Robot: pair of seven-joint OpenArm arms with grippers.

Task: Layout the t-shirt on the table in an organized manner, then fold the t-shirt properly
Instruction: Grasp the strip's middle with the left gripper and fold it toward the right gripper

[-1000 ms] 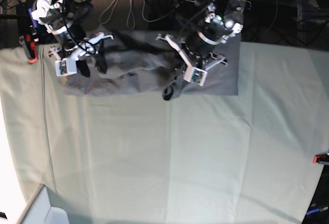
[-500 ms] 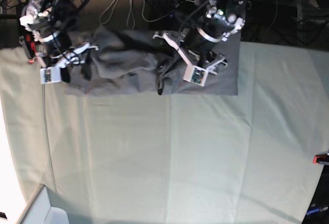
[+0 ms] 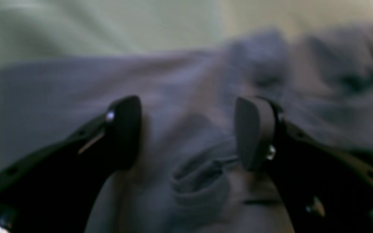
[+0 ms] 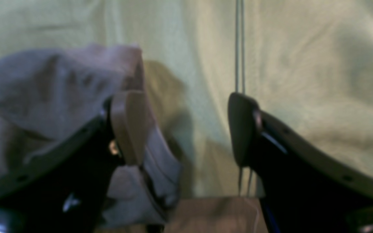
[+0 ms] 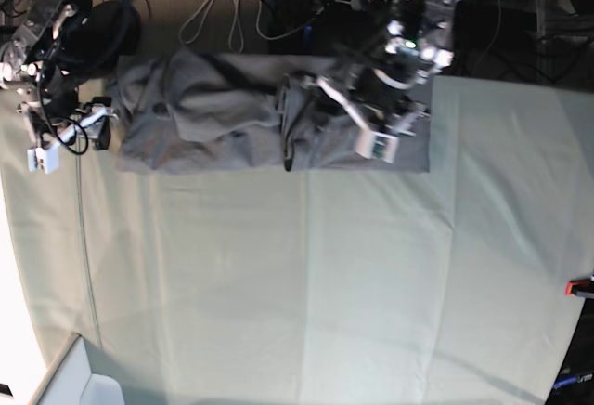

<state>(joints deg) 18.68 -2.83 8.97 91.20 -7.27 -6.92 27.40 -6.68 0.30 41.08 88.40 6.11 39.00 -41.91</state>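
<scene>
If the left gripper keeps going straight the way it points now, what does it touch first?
Probably the t-shirt: the left gripper is open with bunched grey fabric right ahead between its fingers, though blur hides how close it is.

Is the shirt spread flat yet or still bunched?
Bunched. The shirt lies as a rumpled band along the table's far edge, with folds and ridges across its middle.

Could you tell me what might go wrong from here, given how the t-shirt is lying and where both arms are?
1. The t-shirt lies bunched along the table's far edge; pulling it outward could drag it off.
2. The open left end effector hangs over a fold and may pinch several layers at once.
3. The open right end effector sits at the shirt's end near thin cables, which could snag.
</scene>
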